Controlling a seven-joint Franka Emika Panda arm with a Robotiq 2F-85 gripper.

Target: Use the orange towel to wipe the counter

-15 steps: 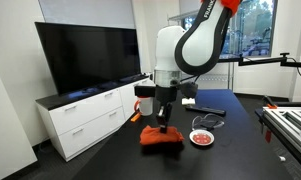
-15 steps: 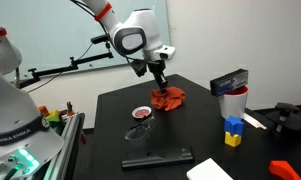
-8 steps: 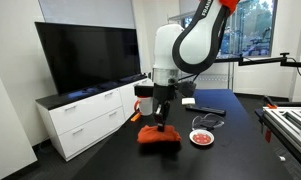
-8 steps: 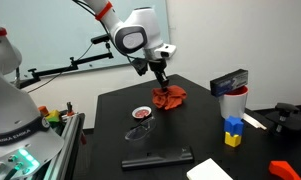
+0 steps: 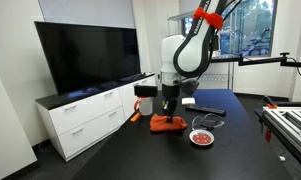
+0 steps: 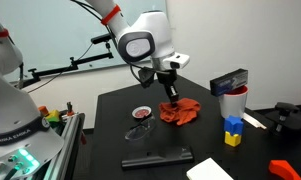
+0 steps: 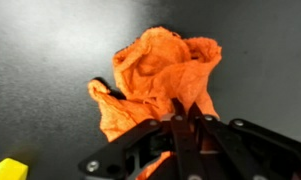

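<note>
The orange towel (image 5: 168, 124) lies crumpled on the black counter (image 5: 225, 135); it also shows in an exterior view (image 6: 180, 111) and fills the wrist view (image 7: 155, 75). My gripper (image 5: 170, 112) points down onto the towel, seen too in an exterior view (image 6: 172, 95). In the wrist view the fingers (image 7: 180, 112) are shut together on a fold of the towel, which drags on the counter.
A small dish with red pieces (image 6: 141, 113) and a pair of clear safety glasses lie on the counter, the dish also in an exterior view (image 5: 201, 138). A black bar (image 6: 157, 159), coloured blocks (image 6: 232, 131) and a cup (image 6: 229, 102) stand nearby. A yellow object (image 7: 8, 170) is at the wrist view's corner.
My gripper has dragged the towel across the counter, toward the coloured blocks and away from its earlier spot. The towel is still bunched up. The jaws stay shut.
</note>
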